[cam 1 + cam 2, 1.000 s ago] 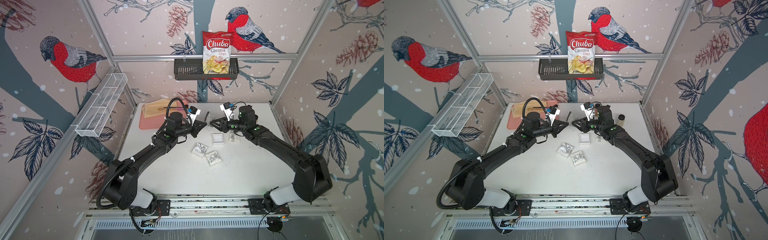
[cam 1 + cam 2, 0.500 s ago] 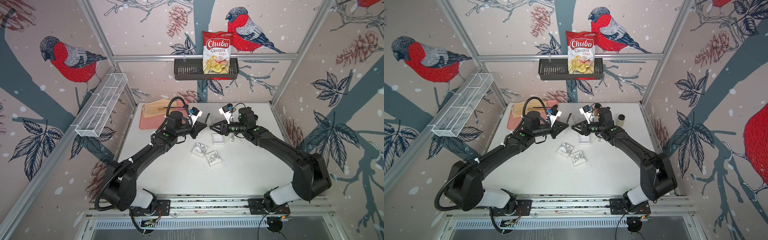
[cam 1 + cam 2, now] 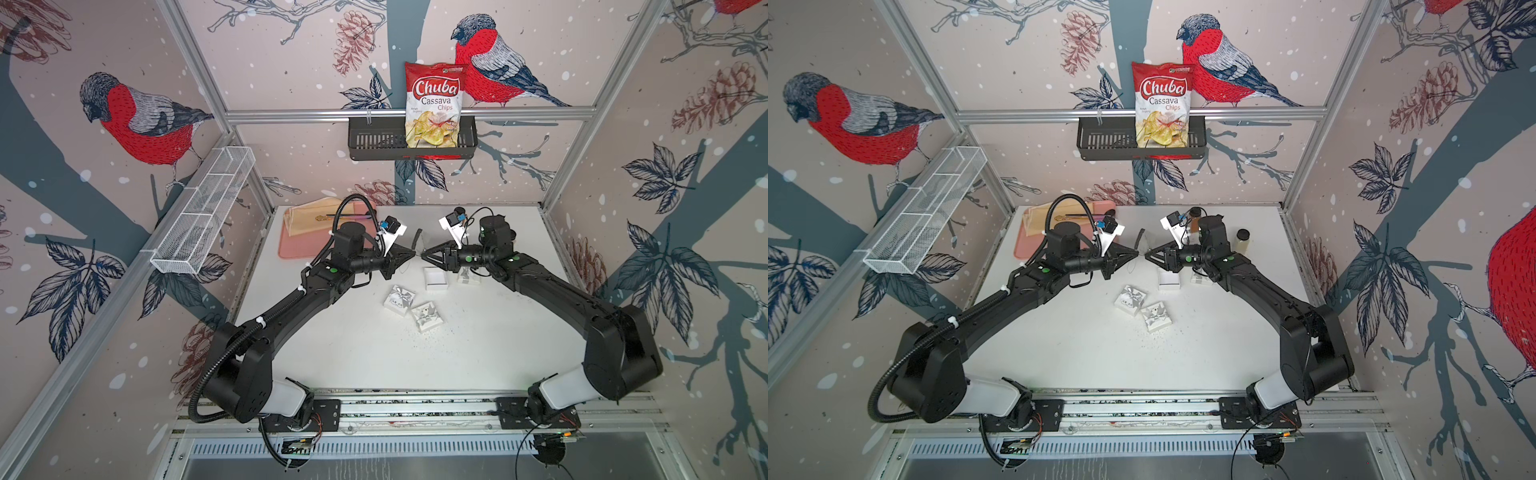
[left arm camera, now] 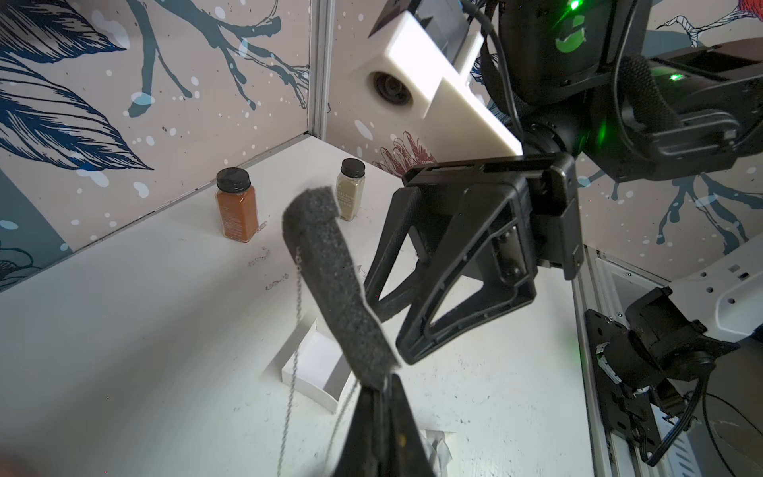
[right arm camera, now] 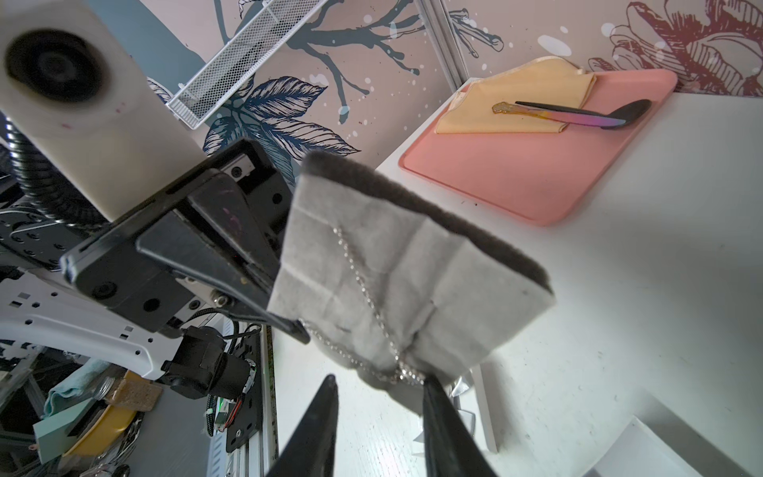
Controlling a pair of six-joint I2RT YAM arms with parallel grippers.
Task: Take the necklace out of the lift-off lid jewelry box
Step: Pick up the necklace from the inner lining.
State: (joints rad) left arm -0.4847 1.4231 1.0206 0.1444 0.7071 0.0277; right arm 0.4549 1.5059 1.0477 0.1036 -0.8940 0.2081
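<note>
both arms are reaching forward and inward over the white table (image 3: 374, 353), meeting tip to tip above its middle. the left gripper (image 3: 412, 254) is lying roughly level and pointing at the right gripper (image 3: 424, 253).

the left fingers are pressing together, pinching one edge of the grey foam insert (image 5: 392, 268) and holding it clear of the table. the necklace (image 5: 363, 285) is lying across the insert's pale face. in the left wrist view part of its chain is hanging loose below the insert.

the right fingers (image 5: 437, 413) are standing apart and clamping nothing. one fingertip is touching the insert's lower corner beside the chain.

the open box base (image 3: 435, 278) is sitting on the table just below the two grippers. two ribboned boxes (image 3: 399, 298) are lying near it, toward the robot. a pink tray (image 5: 516, 181) carrying a yellow cloth (image 5: 516, 107) and a spoon (image 5: 578, 115) is occupying the far left corner. two spice jars (image 4: 236, 204) are standing at the far right corner.
</note>
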